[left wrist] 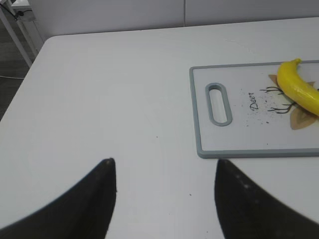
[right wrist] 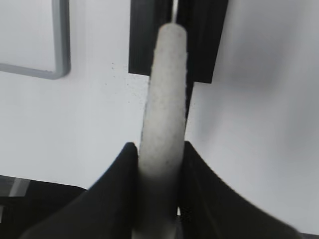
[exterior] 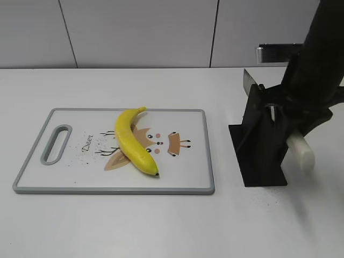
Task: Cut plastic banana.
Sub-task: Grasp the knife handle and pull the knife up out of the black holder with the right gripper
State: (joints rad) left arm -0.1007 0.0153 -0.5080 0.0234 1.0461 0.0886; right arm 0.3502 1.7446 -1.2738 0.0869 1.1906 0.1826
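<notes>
White counter with a gray-rimmed cutting board at left-center of the exterior view. The plastic banana lies whole on the board, roughly at its middle, set diagonally across a printed deer drawing, stem toward the far edge and dark tip toward the near edge. The board's handle slot sits at its left end. To the right of the board, apart from it, stands a black knife stand holding a knife; part of the blade shows above the stand and the white knife handle projects from it. The right gripper has its jaws closed on the knife handle, one on each side, touching it. The left gripper hovers over bare counter left of the board, jaws spread apart and holding nothing.
</notes>
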